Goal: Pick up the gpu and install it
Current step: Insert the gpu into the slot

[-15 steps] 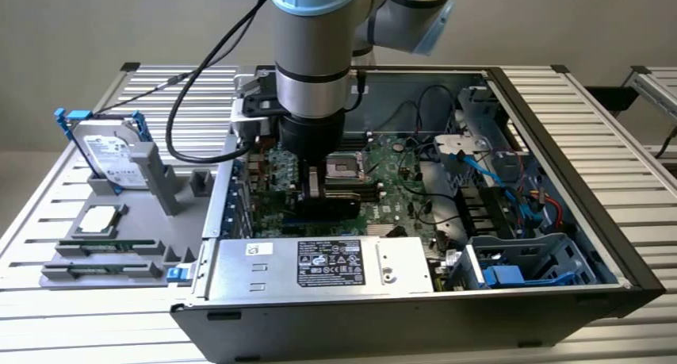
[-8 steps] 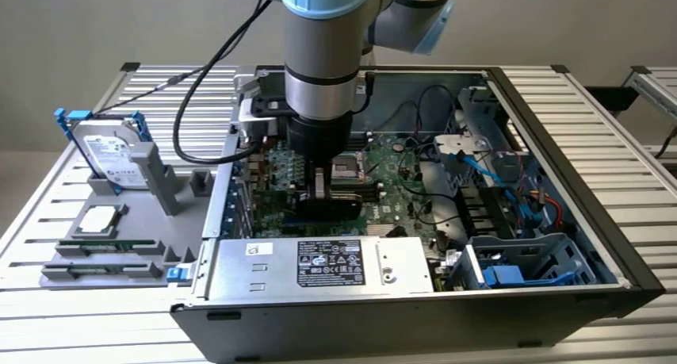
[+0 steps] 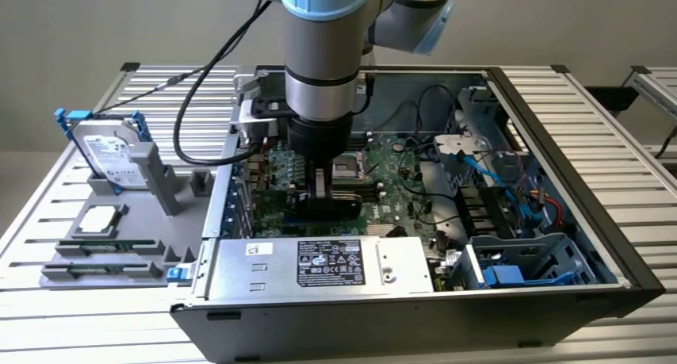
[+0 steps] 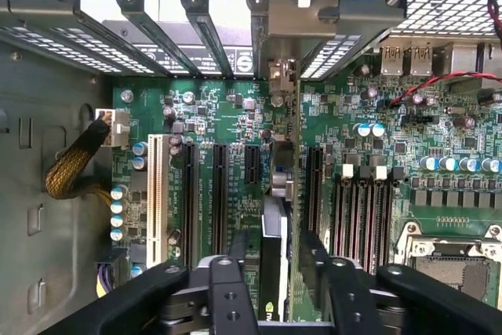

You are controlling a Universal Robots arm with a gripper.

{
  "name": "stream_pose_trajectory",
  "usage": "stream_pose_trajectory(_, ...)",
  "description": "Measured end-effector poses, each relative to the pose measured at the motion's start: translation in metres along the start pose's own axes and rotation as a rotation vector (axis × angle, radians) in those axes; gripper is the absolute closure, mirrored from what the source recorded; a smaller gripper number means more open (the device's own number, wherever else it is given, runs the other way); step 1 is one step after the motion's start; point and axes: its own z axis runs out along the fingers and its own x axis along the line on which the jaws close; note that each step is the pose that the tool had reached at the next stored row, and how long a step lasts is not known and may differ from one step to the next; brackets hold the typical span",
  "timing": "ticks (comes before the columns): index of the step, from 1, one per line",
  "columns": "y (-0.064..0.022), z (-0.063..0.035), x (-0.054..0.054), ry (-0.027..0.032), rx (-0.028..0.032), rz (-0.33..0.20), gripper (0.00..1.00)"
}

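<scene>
**GPU standing edge-on in a motherboard slot, gripper fingers apart around it**

GPU [image 4: 274, 260] stands upright on the green motherboard [image 4: 220, 115], among the long black expansion slots, inside an open computer case [image 3: 592, 221] on a slatted metal table [image 3: 158, 94]. The robot arm [image 3: 323, 55] reaches straight down into the case. Its gripper [image 4: 276, 260] straddles the card, black fingers [image 4: 235, 253] parted on either side. A hard drive [image 3: 106, 151] stands outside, at the exterior view's left.

hidden: gpu [image 4: 273, 249] lower end behind the gripper [image 4: 276, 260] fingers, seen edge-on | hidden: motherboard [image 3: 397, 185] area under the arm's wrist in the exterior view | cut off: gripper body at the wrist picture's edge | too small: power supply label [image 3: 330, 262] text
</scene>
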Motion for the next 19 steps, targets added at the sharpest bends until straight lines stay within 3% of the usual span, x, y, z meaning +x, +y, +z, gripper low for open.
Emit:
stream_pose_trajectory(3,0.0000,0.0000,0.0000,0.0000,0.0000,0.000,0.48)
stream_pose_trajectory(4,0.0000,0.0000,0.0000,0.0001,0.0000,0.000,0.36)
stream_pose_trajectory(6,0.0000,0.0000,0.0000,0.0001,0.0000,0.000,0.36)
stream_pose_trajectory(7,0.0000,0.0000,0.0000,0.0001,0.0000,0.000,0.30)
stream_pose_trajectory(19,0.0000,0.0000,0.0000,0.0000,0.0000,0.000,0.30)
